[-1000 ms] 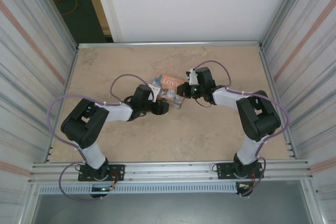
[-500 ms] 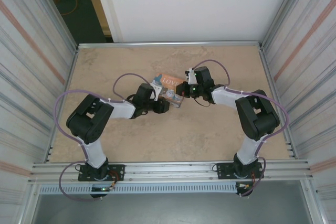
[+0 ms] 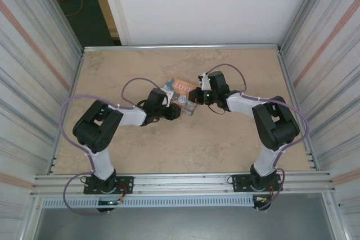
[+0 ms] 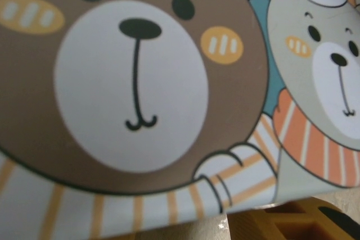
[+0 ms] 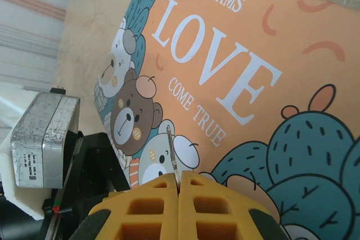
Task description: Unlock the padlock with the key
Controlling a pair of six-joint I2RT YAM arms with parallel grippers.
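CHANGE: left arm has edged in toward tin (image 3: 181,86) | left gripper (image 3: 173,111): grip state indeterminate | right gripper (image 5: 179,182): clamped on key (image 5: 171,150), barely moved | padlock: hidden, presumably at tin edge | insertion pending

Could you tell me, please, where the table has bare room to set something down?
Free: the far strip between the tin and the back rail, both far corners, and the near centre between the arm bases. Crowded: mid-table, where the left fingers and right fingers meet at the tin.
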